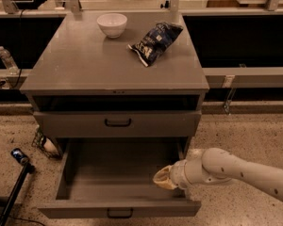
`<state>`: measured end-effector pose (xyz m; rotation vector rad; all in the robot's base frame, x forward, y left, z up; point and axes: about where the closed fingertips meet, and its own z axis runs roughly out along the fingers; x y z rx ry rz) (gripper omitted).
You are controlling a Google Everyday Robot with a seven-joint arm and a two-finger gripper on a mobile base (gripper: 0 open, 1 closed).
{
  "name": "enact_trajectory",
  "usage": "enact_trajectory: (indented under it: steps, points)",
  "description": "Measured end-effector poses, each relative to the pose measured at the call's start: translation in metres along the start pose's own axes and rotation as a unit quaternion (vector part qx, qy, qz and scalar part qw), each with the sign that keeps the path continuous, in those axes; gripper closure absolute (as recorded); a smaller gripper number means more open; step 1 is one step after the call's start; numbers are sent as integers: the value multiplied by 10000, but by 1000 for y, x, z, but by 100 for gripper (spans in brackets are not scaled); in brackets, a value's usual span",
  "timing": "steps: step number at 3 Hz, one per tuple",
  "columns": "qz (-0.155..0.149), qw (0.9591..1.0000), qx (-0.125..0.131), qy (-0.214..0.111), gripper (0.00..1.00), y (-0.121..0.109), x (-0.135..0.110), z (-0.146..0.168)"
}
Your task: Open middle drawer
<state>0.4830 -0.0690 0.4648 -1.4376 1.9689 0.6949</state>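
Item 1: middle drawer (85, 207), grey, pulled well out of the cabinet (99, 67), small black pull at its front centre.
Item 2: my gripper (163, 178), inside that drawer at 4 o'clock of its floor, near the right wall. It is closed.
Item 3: top drawer (70, 124), closed, directly above.
Item 4: white bowl (112, 24), cabinet top, 11 o'clock.
Item 5: dark snack bag (154, 42), cabinet top, 1 o'clock, apart from the bowl.
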Motion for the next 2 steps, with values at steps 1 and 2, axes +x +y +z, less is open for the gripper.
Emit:
enact_trajectory:
  steps: [1,2]
  points:
    - [18,9989,366,-299,100,1,-18,-32]
    - [50,9988,373,-305,74,2,-15,-33]
